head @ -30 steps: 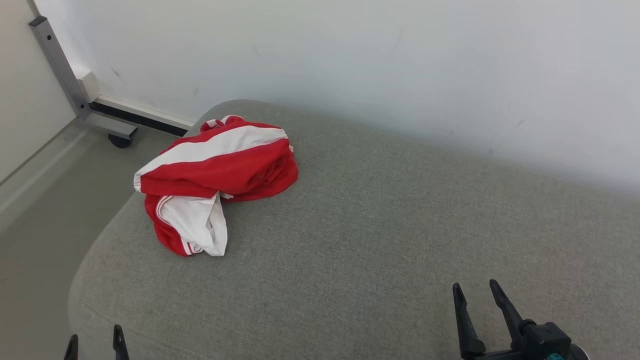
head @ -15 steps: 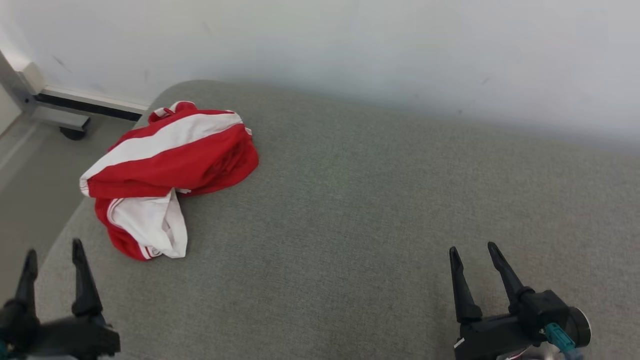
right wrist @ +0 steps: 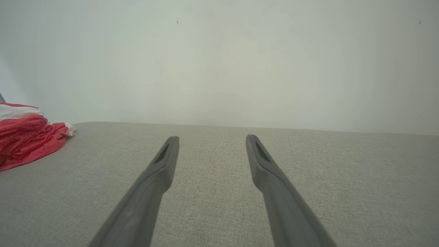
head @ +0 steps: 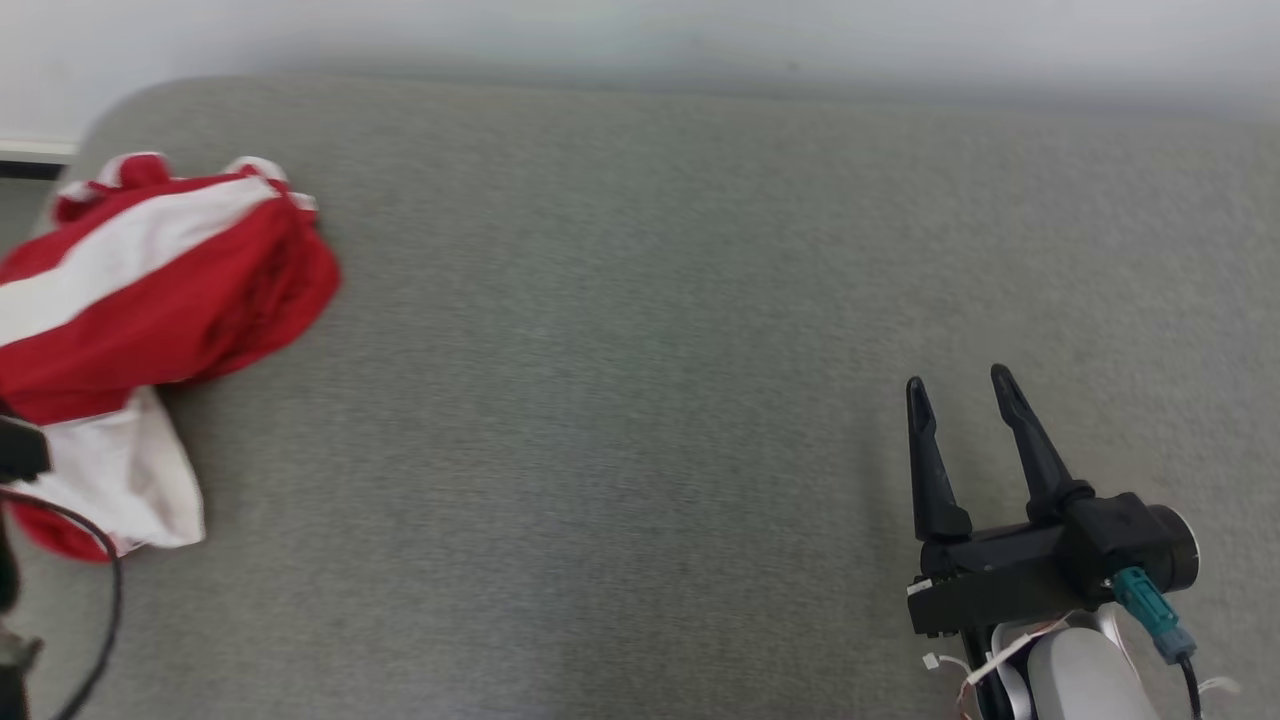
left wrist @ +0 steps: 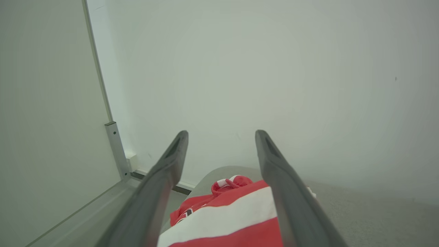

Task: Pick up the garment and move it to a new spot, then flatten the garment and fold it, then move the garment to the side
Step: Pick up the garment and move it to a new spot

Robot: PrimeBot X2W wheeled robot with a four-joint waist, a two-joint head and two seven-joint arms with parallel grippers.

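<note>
Garment (head: 150,290) crumpled on grey cushion (head: 640,330)

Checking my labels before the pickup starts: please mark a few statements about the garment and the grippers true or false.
1. The garment lies bunched at the left end of the grey surface. True.
2. The right gripper is shut on the garment. False: it is open over bare surface, well apart from the garment.
3. The left gripper is open, with the garment seen between its fingers. True.
4. The garment is blue and folded flat. False: it is red and white, and crumpled.
</note>
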